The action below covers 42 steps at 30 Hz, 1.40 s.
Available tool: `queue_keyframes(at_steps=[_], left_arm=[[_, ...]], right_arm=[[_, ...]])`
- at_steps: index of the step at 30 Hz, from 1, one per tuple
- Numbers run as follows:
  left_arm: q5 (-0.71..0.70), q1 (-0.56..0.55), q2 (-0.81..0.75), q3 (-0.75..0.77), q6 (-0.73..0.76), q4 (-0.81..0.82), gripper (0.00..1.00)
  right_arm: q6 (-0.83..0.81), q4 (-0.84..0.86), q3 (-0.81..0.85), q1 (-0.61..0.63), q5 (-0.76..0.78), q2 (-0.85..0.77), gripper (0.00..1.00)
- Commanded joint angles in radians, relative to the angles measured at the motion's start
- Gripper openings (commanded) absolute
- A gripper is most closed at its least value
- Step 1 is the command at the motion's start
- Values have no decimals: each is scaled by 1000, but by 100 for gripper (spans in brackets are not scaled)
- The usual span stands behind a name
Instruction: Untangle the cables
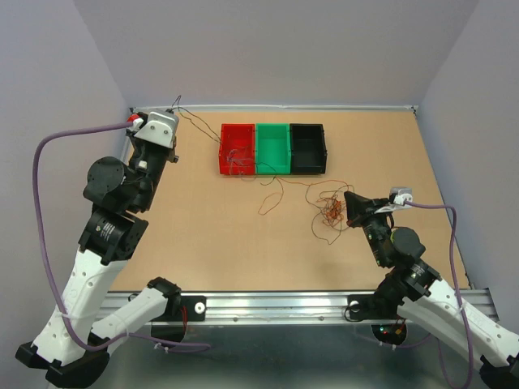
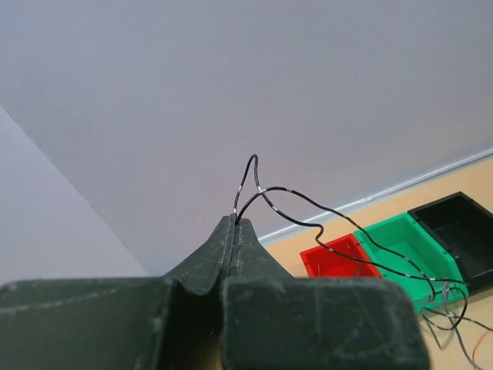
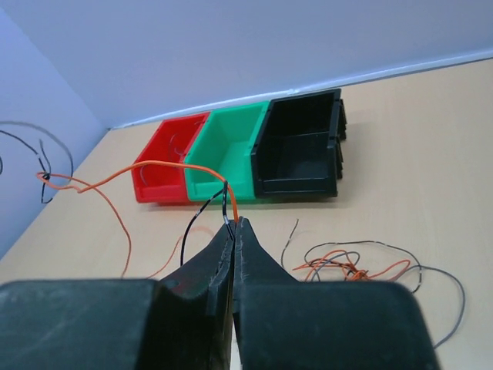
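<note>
Cables [image 1: 331,209] pinched in two places. Left gripper [image 2: 233,225] raised near the far left corner of the table [image 1: 203,243], jaws clenched flat together on a dark wire [image 2: 308,206]. From the tips, up in a small loop, then away in long slack bends toward the bins. Right gripper [image 3: 235,225] raised over the right part of the table, jaws likewise squeezed tight, gripping an orange wire [image 3: 154,163] and a dark strand [image 3: 196,212] right at the tips. Orange wire arching up and left across the front of the bins to a small knot with more dark wire in front of the red and green bins, one branch dropping back to the tabletop. Below this gripper, flat on the table and nearer than the bins, a loose curly clump [image 3: 354,266] of orange and dark loops. Farther out, three open bins touching in a row near the far edge: red bin [image 1: 237,170] on the left, green bin [image 1: 272,170] in the middle, black bin [image 1: 308,169] on the right. Inside the red bin, thin greyish strands curling against the floor. Insides of the green and black bins only partly seen, too coarse to judge for wire this thin.
</note>
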Motion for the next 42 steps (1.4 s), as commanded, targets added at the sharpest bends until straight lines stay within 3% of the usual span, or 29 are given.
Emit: queue_keyframes(at_steps=[1,4,9,12,13,14,18,21,27,34,38,42], left_arm=[[-21,1,5,-20,-33,89,0],[-9,0,-36,-84,-37,161,0],[14,1,-93,-216,-13,224,0],[30,1,-108,-276,0,267,0],[45,1,-113,-291,-4,286,0],[92,0,-124,-312,-4,290,0],[295,1,-141,-320,6,256,0],[448,1,-150,-319,18,213,0],[646,0,-175,-334,55,190,0],[712,1,-190,-351,59,191,0],[752,-2,-182,-357,61,185,0],[775,0,-182,-362,62,185,0]], right_arm=[[9,-2,-21,6,19,-16,1],[48,-12,-33,6,219,-49,1],[69,-40,-50,6,376,-99,1],[49,-59,-38,6,337,-67,15],[34,-59,-26,8,283,-36,32],[26,-59,-18,6,248,-21,39],[-17,-25,10,8,35,55,61],[-95,111,-9,6,-178,102,78],[-144,394,-14,6,-612,302,78],[-195,578,137,9,-835,672,77],[-189,716,192,9,-1033,829,80],[-187,764,258,34,-1087,929,80]])
